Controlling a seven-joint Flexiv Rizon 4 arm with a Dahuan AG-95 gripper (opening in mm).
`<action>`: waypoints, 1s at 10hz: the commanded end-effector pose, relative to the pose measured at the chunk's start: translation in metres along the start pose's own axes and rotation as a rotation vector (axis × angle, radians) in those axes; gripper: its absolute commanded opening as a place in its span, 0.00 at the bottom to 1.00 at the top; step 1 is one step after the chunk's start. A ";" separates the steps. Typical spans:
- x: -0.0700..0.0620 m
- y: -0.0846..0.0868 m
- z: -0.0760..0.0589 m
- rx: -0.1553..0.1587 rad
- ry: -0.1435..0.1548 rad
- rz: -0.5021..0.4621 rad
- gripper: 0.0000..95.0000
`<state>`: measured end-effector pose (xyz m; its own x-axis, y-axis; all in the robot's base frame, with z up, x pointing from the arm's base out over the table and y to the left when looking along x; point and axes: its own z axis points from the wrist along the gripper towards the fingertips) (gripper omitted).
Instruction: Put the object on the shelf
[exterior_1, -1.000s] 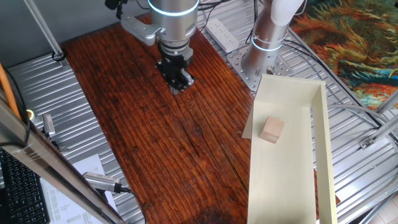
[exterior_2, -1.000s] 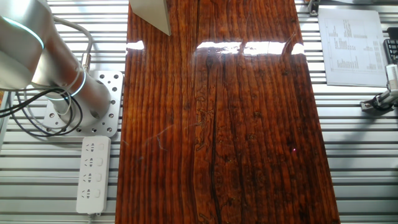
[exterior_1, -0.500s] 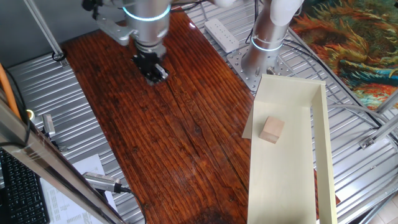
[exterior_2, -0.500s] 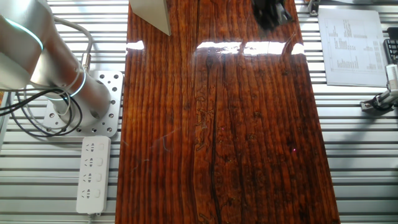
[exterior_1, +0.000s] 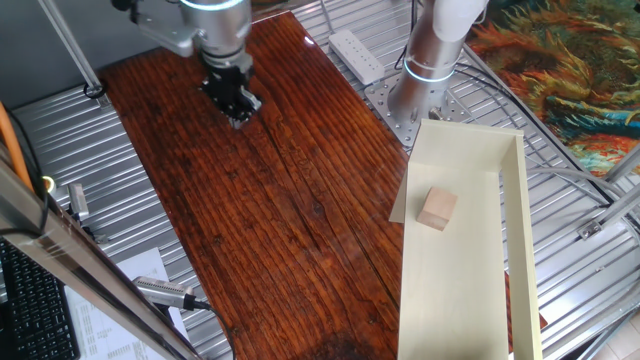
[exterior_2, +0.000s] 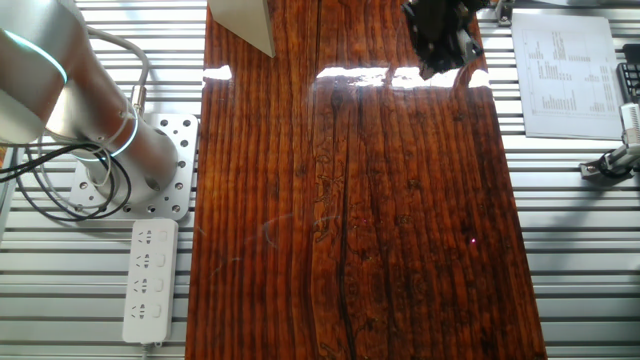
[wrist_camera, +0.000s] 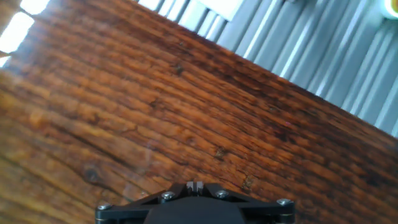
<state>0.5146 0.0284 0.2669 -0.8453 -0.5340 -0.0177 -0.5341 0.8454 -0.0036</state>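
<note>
Small pale tan wooden cube (exterior_1: 437, 209): resting flat on floor of long cream-coloured shallow open-box shelf (exterior_1: 512, 250), near its one end, clear of the thin raised side walls. Placement judged complete as things lie.

Black two-finger gripper (exterior_1: 233, 99): well apart from cube, hanging over bare dark red-brown wooden tabletop (exterior_1: 300, 230), nothing between fingers. In the other fixed view, gripper (exterior_2: 441, 40) near one tabletop edge, white printed sheet (exterior_2: 565, 75) off to its side on the ribbed metal bench. Hand view: only the black base of the hand at the lower edge, with what look like two pale tips close together at its centre, wood grain beyond. Holding nothing; closed.

Handling judgement, cube:
- Light, rigid, solid wood; no give under squeeze, not fragile.
- Plain smooth faces, probably slightly slippery against hard pads; moderate firm pinch likely enough.
- Width looks close to finger span, so a wide opening needed before any descent.
- Best hold: two opposite vertical faces, mid-height, fingers square to faces, approach from directly above.
- Risk: corner-on grasp would twist the cube or push it toward a shelf wall.
</note>
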 end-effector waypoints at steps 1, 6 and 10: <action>0.002 0.001 -0.001 -0.087 -0.071 0.385 0.00; 0.009 -0.017 0.009 0.031 -0.031 0.263 0.00; 0.015 -0.031 0.011 0.071 -0.008 0.229 0.00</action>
<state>0.5173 -0.0019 0.2565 -0.9757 -0.2071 -0.0712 -0.2137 0.9715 0.1026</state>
